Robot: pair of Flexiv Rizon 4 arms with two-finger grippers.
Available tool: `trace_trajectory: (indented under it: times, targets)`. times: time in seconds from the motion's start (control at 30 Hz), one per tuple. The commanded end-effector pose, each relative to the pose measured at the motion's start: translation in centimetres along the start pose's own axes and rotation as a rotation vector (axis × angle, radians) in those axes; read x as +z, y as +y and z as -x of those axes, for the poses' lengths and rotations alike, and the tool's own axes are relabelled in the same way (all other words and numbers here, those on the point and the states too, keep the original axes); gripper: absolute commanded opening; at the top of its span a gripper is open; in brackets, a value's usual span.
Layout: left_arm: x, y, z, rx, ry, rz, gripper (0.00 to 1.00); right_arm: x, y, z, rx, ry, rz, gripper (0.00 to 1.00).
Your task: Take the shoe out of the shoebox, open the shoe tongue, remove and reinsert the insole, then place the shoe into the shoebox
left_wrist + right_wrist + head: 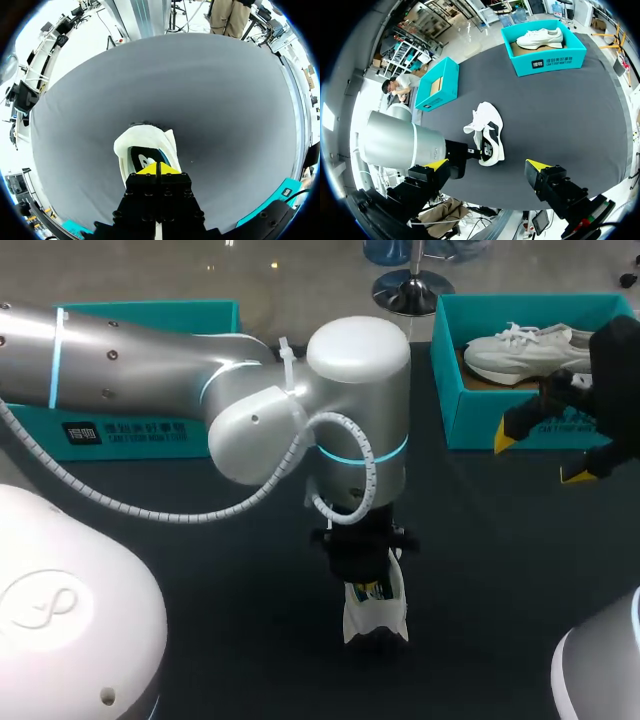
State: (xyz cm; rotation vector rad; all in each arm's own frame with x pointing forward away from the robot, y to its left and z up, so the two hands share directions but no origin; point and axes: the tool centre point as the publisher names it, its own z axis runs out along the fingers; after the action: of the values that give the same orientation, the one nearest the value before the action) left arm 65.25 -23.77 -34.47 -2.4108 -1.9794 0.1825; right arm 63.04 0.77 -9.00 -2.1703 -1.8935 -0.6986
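Note:
A white shoe [376, 618] [144, 145] [489, 127] stands on the dark table near its front middle. Its tongue is folded out, and a black and teal insole [145, 157] shows inside. My left gripper [373, 588] [159, 169] [473, 151] is shut, tips pressed together at the heel end of the shoe's opening, right over the insole. Whether they pinch the insole is hidden. My right gripper [541, 458] [487, 165] hangs wide open and empty, high over the table's right side, in front of the teal shoebox [478, 428] [551, 61].
A second white shoe [520, 350] [540, 37] lies in the shoebox at the back right. Another teal box [150, 308] [437, 86] stands at the back left. My left arm's big elbow [350, 410] blocks the table's middle in the head view.

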Motion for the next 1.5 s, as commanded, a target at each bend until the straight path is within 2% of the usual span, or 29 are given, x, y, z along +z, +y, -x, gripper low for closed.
trace_trajectory:
  times: [0.03, 0.23, 0.47, 0.57, 0.87, 1.03, 1.13, 1.37, 1.5]
  targets:
    - [2.1, 0.4, 0.9, 0.0, 0.011, -0.004, 0.0, 0.1, 0.3, -0.2, 0.001, -0.004, -0.006, 1.0]
    - [4.4, 0.6, 0.6, -0.019, 0.025, -0.002, 0.0, 0.1, 0.3, -0.2, 0.001, -0.004, -0.006, 1.0]
    - [7.0, 0.4, -1.0, -0.041, 0.064, -0.026, 0.0, 0.1, 0.3, -0.2, 0.001, -0.004, -0.006, 1.0]
    - [6.7, 0.4, -1.4, -0.05, 0.059, -0.016, 0.0, 0.1, 0.3, -0.2, 0.001, -0.004, -0.006, 1.0]
    - [3.1, 0.3, -1.5, -0.033, 0.01, 0.043, 0.0, 0.1, 0.3, -0.2, 0.001, -0.004, -0.006, 1.0]
    - [2.4, 0.0, -1.3, -0.024, -0.002, 0.056, 0.0, 0.1, 0.3, -0.2, 0.001, -0.004, -0.006, 1.0]
    - [2.6, -0.1, -1.1, -0.021, -0.003, 0.059, 0.0, 0.1, 0.3, -0.2, 0.001, -0.004, -0.006, 1.0]
    - [5.3, -0.2, -0.4, -0.03, 0.005, 0.041, 0.0, 0.1, 0.3, -0.2, 0.001, -0.004, -0.006, 1.0]
    - [6.0, 0.0, -0.1, -0.07, -0.006, 0.084, 0.0, 0.1, 0.3, -0.2, 0.001, -0.004, -0.006, 1.0]
